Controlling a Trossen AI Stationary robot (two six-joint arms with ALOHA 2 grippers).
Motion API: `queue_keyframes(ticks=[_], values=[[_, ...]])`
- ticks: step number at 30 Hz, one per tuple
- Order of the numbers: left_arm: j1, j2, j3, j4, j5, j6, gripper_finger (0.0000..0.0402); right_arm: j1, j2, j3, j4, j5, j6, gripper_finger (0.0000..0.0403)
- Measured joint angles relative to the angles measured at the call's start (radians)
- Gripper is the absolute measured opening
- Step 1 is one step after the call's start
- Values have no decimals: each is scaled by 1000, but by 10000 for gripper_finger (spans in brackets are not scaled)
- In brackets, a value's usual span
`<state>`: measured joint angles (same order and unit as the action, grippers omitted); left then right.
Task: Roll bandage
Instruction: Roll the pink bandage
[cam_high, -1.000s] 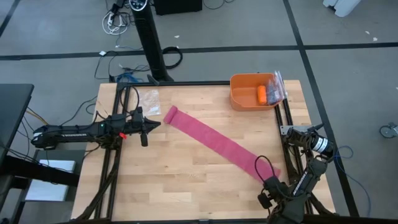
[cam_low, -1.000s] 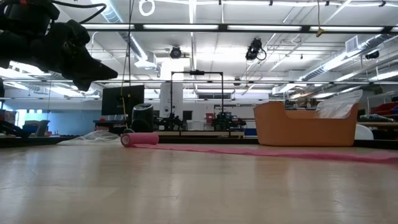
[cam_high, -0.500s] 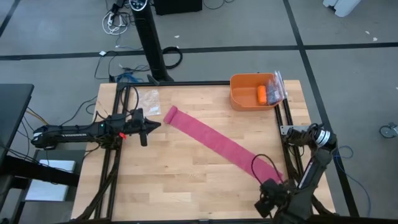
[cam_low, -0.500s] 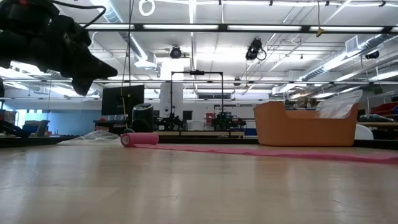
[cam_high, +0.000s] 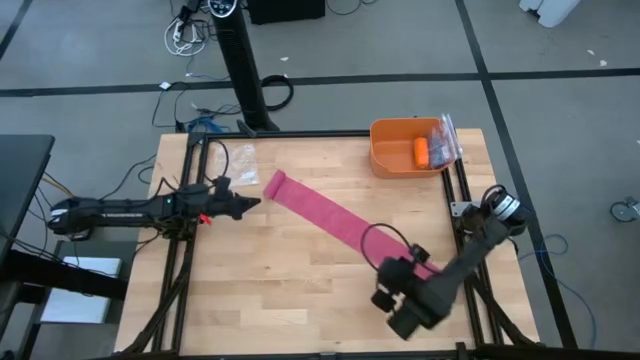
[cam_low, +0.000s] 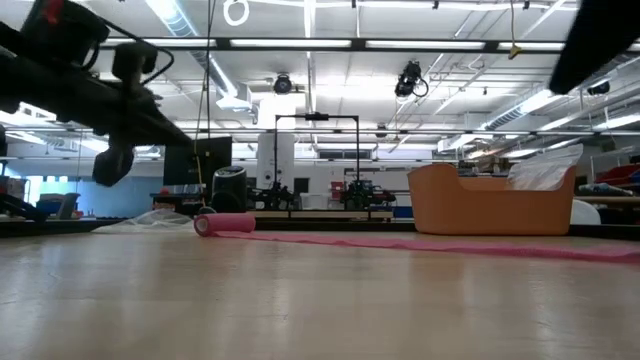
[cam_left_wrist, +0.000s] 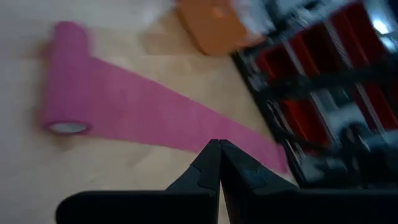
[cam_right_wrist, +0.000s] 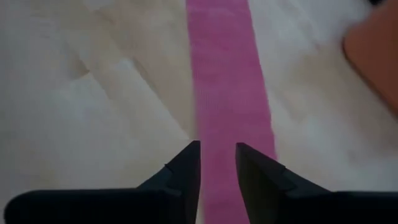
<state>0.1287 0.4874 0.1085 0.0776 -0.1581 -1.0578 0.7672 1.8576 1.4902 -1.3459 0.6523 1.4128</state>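
Observation:
The magenta-pink bandage (cam_high: 340, 225) lies flat on the wooden table as a long band, running slantwise from far left to near right. Its far-left end is wound into a small roll (cam_high: 273, 184), which also shows in the low view (cam_low: 224, 224) and the left wrist view (cam_left_wrist: 65, 81). My left gripper (cam_high: 254, 203) is shut and empty, above the table just left of the roll. My right gripper (cam_right_wrist: 217, 163) hovers above the band's near stretch (cam_right_wrist: 227, 93), pointing along it. Its fingers are slightly apart and empty. The right arm (cam_high: 410, 295) hides the band's near end.
An orange bin (cam_high: 392, 160) stands at the far right corner, holding a small orange roll (cam_high: 421, 152) and a clear crinkly bag (cam_high: 446, 138). A clear plastic wrapper (cam_high: 240, 157) lies at the far left, beyond my left gripper. Bare wood lies near of the band.
My right arm has swung from the table's near right corner toward the left and a little farther in, and now hangs over the band's near end. My left gripper has turned about its own axis, staying in place. The bandage has not moved.

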Motion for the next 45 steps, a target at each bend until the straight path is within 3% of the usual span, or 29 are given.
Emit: queue_keyframes(ticks=[5, 10, 17, 22, 25, 29, 31, 37, 45], values=[[0, 106, 0, -4, -12, -121, 28, -93, 0, 0, 40, -26, -270, 102], [0, 209, 0, 23, -38, -194, 64, -174, 0, 0, 113, -48, -521, 91], [0, 352, 0, 197, -98, -219, 126, -285, 0, 0, 202, -51, -790, 79], [0, 446, 0, 262, -105, -237, 146, -431, -14, 0, 372, -58, -1058, 65], [0, 496, 0, 268, -106, -240, 148, -562, -26, -1, 524, -184, -1275, 46], [0, 539, 0, 273, -118, -263, 148, -781, -31, -1, 731, -555, -1512, 8], [0, 550, 0, 278, -141, -263, 148, -894, -22, -1, 815, -683, -1562, 6], [0, 576, 0, 311, -212, -263, 148, -1159, 19, 0, 979, -885, -1526, 3], [17, 660, 0, 383, -215, -311, 148, -1263, 76, -2, 1017, -999, -1565, 2]])
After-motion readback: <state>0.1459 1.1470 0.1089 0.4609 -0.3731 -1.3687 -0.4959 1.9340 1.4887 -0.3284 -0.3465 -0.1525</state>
